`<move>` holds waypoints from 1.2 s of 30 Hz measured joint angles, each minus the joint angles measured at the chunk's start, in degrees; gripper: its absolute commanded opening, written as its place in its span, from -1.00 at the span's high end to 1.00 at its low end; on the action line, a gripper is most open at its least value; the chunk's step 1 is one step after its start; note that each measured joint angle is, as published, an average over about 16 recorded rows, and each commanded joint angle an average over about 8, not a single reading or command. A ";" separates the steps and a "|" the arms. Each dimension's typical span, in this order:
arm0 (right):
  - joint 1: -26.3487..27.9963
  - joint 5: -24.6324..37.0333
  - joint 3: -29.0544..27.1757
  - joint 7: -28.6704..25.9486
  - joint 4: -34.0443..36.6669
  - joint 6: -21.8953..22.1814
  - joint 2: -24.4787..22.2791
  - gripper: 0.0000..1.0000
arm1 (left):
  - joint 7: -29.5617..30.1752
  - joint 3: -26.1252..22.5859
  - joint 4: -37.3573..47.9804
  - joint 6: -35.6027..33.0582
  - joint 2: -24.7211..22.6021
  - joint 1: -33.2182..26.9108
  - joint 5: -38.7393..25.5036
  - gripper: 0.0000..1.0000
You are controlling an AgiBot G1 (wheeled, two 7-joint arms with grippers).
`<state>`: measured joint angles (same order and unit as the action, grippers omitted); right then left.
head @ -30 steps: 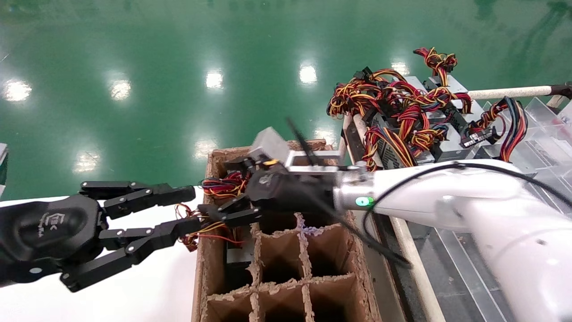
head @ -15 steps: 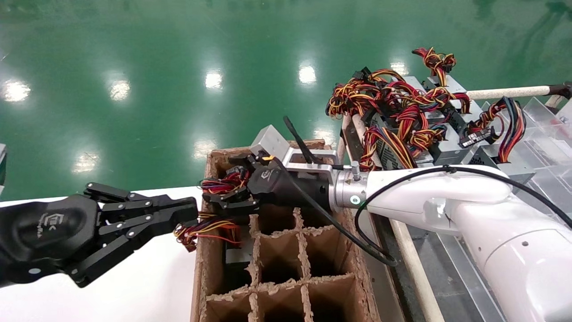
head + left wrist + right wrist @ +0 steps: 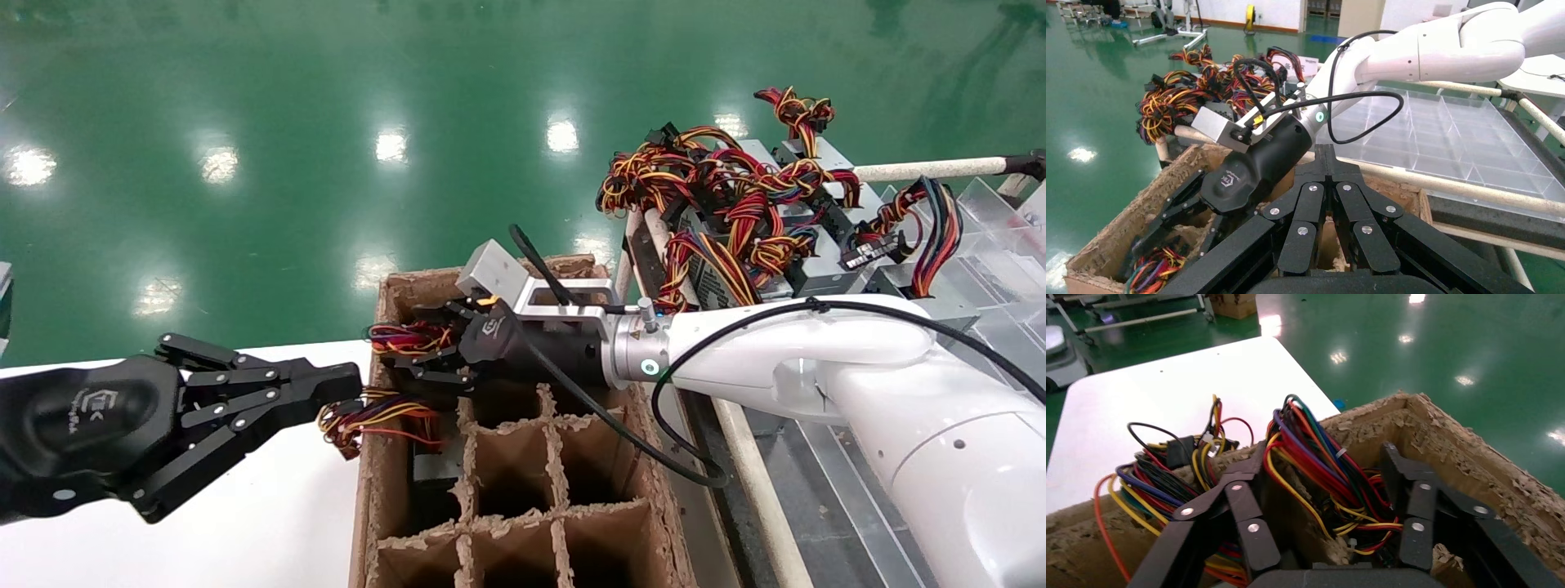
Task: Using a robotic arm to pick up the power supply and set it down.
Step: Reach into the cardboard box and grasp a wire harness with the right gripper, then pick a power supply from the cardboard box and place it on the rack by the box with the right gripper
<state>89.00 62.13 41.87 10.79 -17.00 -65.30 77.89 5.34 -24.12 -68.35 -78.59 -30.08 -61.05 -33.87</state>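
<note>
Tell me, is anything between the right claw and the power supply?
Yes. The power supply's wires bunch between the right gripper's open fingers, hiding its metal body. The left gripper sits shut beside the carton.

A brown cardboard crate [image 3: 372,490] with ragged dividers stands against the white table's [image 3: 270,523] right edge. Beyond the crate's right edge, a pile of like silver boxes [image 3: 809,261] with tangled wires lies by what seems a clear plastic tray [image 3: 1438,131]. Glossy green floor [image 3: 327,98] spreads behind.

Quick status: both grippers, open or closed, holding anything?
Left gripper: closed, holding nothing, beside the cardboard box.
Right gripper: open, fingers straddling the wire bundle in the box's far-left cell.
</note>
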 measured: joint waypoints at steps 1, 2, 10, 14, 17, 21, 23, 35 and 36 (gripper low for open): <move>0.05 -0.11 0.30 0.06 0.01 0.18 -0.01 1.00 | 0.00 0.00 0.00 0.00 0.00 0.00 0.00 1.00; 0.10 -0.23 0.59 0.11 0.03 0.34 -0.01 1.00 | 0.00 0.00 0.00 0.00 0.00 0.00 0.00 1.00; 0.22 -1.79 2.53 0.53 0.26 1.22 -0.05 1.00 | 0.00 0.00 0.00 0.00 0.00 0.00 0.00 1.00; 0.30 -2.73 3.39 0.74 0.37 1.46 -0.07 1.00 | 0.00 0.00 0.00 0.00 0.00 0.00 0.00 1.00; 0.42 -3.49 3.95 0.88 0.47 1.56 -0.10 1.00 | 0.00 0.00 0.00 0.00 0.00 0.00 0.00 1.00; 0.71 -4.56 4.50 1.13 0.70 1.69 -0.19 1.00 | 0.00 0.00 0.00 0.00 0.00 0.00 0.00 1.00; 0.91 -5.19 4.64 1.31 0.86 1.73 -0.26 1.00 | 0.00 0.00 0.00 0.00 0.00 0.00 0.00 1.00; 4.32 -9.80 3.36 3.48 1.80 0.00 -1.60 1.00 | 0.00 0.00 0.00 0.00 0.00 0.00 0.00 1.00; 4.85 -10.18 3.14 3.67 1.76 -0.37 -1.84 1.00 | 0.00 0.00 0.00 0.00 0.00 0.00 0.00 1.00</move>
<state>93.85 51.96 45.01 14.46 -15.24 -65.67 76.05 5.34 -24.12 -68.35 -78.59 -30.08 -61.05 -33.87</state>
